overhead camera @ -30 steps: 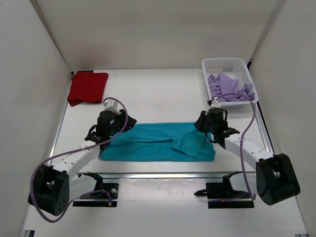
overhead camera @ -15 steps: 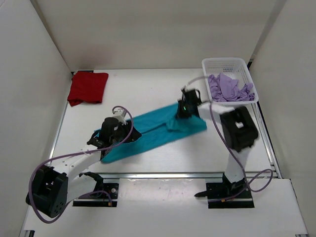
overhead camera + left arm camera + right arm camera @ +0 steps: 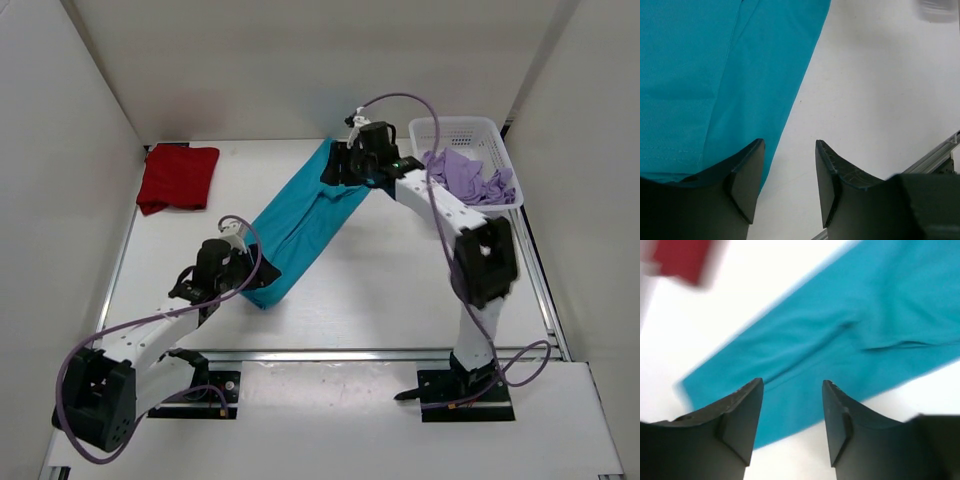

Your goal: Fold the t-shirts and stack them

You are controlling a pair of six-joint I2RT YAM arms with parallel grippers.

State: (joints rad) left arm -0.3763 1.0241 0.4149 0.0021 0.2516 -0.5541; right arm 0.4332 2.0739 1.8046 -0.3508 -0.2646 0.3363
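Both pincers are spread, nothing pinched: the teal t-shirt [image 3: 715, 75] lies under the left finger of the left gripper [image 3: 789, 150] and spreads below and ahead of the right gripper [image 3: 792, 390]. I judge the fold needs each pincer set squarely on a hem before closing, catching every layer. The top view shows the shirt stretched between them, the red t-shirt [image 3: 178, 178] beyond the left one, and the lavender t-shirt [image 3: 465, 175] in the basket [image 3: 470, 121] beside the right.

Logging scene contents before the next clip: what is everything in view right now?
red t-shirt: 1, deep red, folded, table's far left corner.
teal t-shirt: 1, teal-blue, stretched diagonally across the table's middle.
lavender t-shirt: 1, pale lavender, crumpled in the basket.
basket: 1, white mesh, far right corner.
table: 1, white.
left gripper: 1, black, open, at the teal t-shirt's near end.
right gripper: 1, black, open, over its far end.
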